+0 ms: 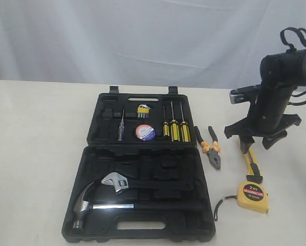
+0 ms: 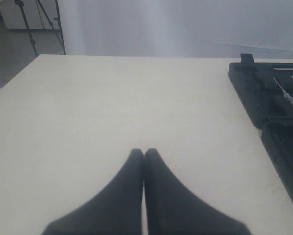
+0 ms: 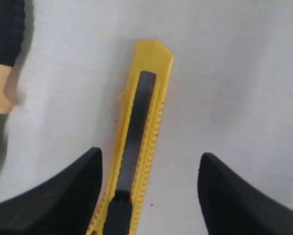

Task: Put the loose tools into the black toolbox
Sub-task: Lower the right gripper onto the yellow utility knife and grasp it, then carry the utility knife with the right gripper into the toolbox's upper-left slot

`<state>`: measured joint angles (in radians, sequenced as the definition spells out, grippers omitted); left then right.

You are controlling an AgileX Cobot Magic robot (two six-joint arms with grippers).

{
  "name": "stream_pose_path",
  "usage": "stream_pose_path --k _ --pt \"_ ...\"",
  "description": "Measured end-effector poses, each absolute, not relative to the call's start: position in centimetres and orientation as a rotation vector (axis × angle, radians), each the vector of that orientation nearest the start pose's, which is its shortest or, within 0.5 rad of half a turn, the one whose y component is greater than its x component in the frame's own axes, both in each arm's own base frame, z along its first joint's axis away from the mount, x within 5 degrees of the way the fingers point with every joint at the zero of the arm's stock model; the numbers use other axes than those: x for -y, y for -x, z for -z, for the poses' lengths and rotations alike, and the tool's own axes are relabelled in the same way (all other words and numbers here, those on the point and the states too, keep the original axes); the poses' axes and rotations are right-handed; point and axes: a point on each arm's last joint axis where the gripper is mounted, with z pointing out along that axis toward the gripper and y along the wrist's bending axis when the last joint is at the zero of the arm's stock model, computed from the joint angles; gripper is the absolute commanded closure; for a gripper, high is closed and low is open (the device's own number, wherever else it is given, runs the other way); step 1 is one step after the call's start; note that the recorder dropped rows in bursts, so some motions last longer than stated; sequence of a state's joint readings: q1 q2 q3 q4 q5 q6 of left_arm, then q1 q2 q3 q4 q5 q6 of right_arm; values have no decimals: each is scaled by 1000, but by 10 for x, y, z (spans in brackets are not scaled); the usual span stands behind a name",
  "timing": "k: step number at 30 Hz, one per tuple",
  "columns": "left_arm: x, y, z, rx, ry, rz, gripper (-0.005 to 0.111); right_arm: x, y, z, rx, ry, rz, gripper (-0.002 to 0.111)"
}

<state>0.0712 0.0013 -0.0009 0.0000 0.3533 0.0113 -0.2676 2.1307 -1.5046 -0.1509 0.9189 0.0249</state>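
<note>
The job is looking about a quarter done. The black toolbox (image 1: 89,164) is lying open on the tabletop (image 1: 35,133), and the blue tape roll (image 1: 145,132) is already sitting in a recess of its twelve o'clock half, beside the three screwdrivers (image 1: 173,128). The hammer (image 1: 91,205) and adjustable wrench (image 1: 119,181) are filling the six o'clock half. Three loose tools are waiting outside. The orange-handled pliers (image 1: 210,147) are lying just off the case at its three o'clock. The utility knife (image 1: 251,163) is lying farther out the same way. The tape measure (image 1: 253,196) is sitting near the case's four o'clock, close to the knife's end. The knife seems to be the piece in hand. The right claw (image 3: 149,166) is hanging over it with its fingers (image 3: 68,191) spread wide, one on each side of the yellow body and clear of it, gripping nothing. The exterior view is giving the whole layout, but the arm is hiding part of the knife there, and how the claw is sitting around it is hard to read. The right wrist view is settling that. It is also catching a pliers handle at its edge, but it is missing the case altogether. The left claw (image 2: 143,152) is appearing only in its own wrist view. It is pressed together and empty over bare tabletop, with a corner of the toolbox off to one side. The exterior view is not showing it at all.
</note>
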Motion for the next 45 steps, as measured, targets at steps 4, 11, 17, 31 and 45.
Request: stream_pose_path --k 4,11,17,31,45 --pt "-4 -53 -182 -1837 55 -58 107 120 -403 -126 -3052 -322 171 52" --pt "-4 -53 -182 -1837 55 -58 107 117 -404 -116 -3066 -309 117 82" --pt "-4 -53 -182 -1837 55 -58 107 117 -404 -116 -3067 -303 117 109" --pt "-4 -53 -182 -1837 55 -58 107 25 -440 -289 -2628 -75 -161 109" --pt "-4 -53 -182 -1837 55 -58 107 -133 -462 -229 -2588 127 -334 109"
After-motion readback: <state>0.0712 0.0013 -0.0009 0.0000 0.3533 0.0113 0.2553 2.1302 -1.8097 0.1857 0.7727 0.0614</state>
